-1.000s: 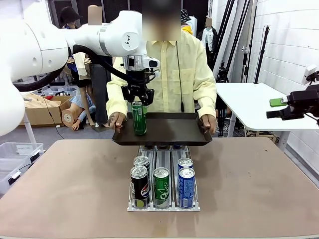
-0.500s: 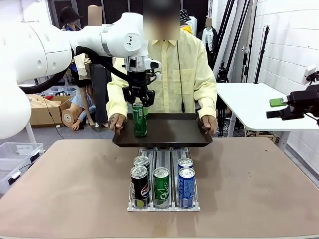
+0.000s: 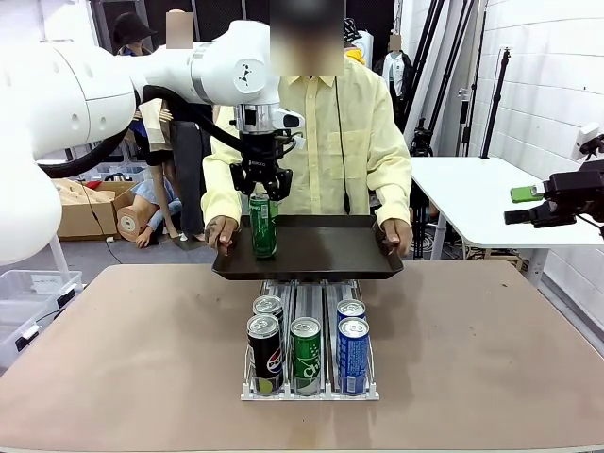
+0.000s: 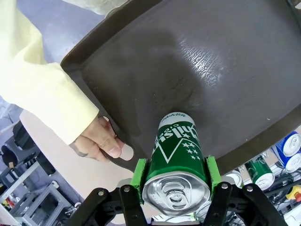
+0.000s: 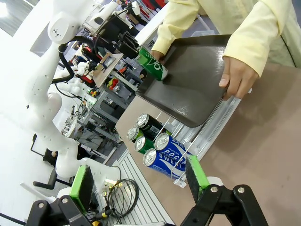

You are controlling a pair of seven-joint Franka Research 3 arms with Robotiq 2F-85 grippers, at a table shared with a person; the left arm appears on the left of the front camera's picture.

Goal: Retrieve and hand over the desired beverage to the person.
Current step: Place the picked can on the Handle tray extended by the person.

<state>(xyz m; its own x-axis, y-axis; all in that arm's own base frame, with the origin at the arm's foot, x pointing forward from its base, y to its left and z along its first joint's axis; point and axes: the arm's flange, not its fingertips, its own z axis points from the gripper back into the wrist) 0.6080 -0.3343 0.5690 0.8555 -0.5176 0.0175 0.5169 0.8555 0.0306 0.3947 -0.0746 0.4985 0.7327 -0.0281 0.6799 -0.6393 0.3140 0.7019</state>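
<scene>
A green can [image 3: 263, 226] stands upright on the left part of a dark tray [image 3: 330, 253]. My left gripper [image 3: 261, 193] comes down over it from above. In the left wrist view the green pads [image 4: 139, 172] press both sides of the green can [image 4: 176, 150], so my left gripper [image 4: 176, 175] is shut on it. The person [image 3: 344, 123], in a pale-yellow shirt, holds the tray by both ends with a hand [image 3: 221, 229] at each side. My right gripper [image 5: 138, 179] is open and empty, far off to the right, looking toward the tray [image 5: 193, 89] and the can [image 5: 153, 63].
A clear dispenser rack [image 3: 310, 389] sits mid-table below the tray, holding a black can [image 3: 264, 351], a green can [image 3: 305, 354], a blue can [image 3: 352, 354] and more behind. A white side table [image 3: 472, 198] stands at the right. My right arm [image 3: 566, 198] hovers there.
My left arm's upper links have shifted slightly. The gripper and the green can stay at the same spot on the tray. The right arm has not moved.
</scene>
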